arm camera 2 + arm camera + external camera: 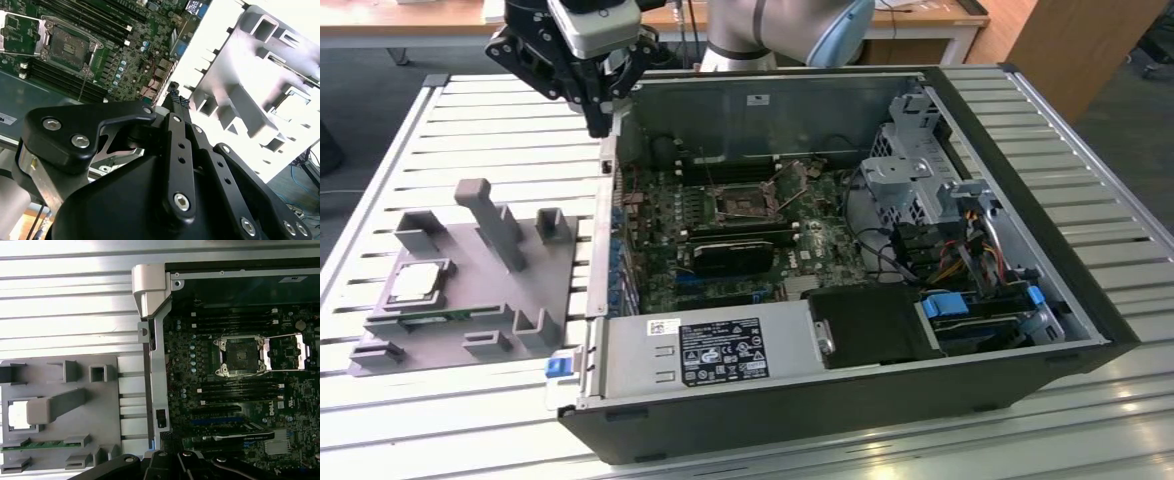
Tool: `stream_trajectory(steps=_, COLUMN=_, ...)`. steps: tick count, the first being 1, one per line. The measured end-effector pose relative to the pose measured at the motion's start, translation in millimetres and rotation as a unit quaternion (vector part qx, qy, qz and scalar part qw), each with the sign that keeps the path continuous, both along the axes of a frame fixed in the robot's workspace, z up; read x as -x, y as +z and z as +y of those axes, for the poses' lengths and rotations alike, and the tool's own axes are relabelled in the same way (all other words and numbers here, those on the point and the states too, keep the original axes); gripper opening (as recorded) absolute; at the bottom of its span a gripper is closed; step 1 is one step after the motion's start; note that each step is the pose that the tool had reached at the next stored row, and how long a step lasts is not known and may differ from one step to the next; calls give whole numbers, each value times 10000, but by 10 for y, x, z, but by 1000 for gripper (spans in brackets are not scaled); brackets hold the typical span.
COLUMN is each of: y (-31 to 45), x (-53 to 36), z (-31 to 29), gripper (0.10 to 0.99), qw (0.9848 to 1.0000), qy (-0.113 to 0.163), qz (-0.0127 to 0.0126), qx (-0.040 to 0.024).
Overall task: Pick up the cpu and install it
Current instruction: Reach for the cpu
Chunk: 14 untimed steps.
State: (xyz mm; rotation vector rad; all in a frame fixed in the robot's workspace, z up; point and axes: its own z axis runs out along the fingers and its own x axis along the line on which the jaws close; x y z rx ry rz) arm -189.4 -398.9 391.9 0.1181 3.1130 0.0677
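Claw: black two-finger gripper [600, 126] is being held over the left wall of the open black computer case [720, 430], its fingers drawn together on nothing.
Chip: small flat square cpu with a silvery metal top [419, 282] is being cradled in the grey plastic fixture plate [558, 285], near the slatted metal worktop's [480, 110] edge on the exterior view's left, well apart from the claw.
Socket: square motherboard socket [239, 356] is being presented with its steel frame swung open.
Hazard, approach: a knock is probably being risked against the tall grey fixture post [491, 222] just beside the chip.
Hazard, grasp: with fingers closed, the chip would likely be pushed, not gripped.
Hazard, seating: socket pins could be bent by a tilted chip.
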Motion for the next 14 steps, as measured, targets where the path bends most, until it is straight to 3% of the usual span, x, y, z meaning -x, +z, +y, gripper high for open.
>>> stream_trajectory(steps=14, y=-1, x=69, z=0, gripper=106, qw=10000, qy=0, qz=0, qx=0)
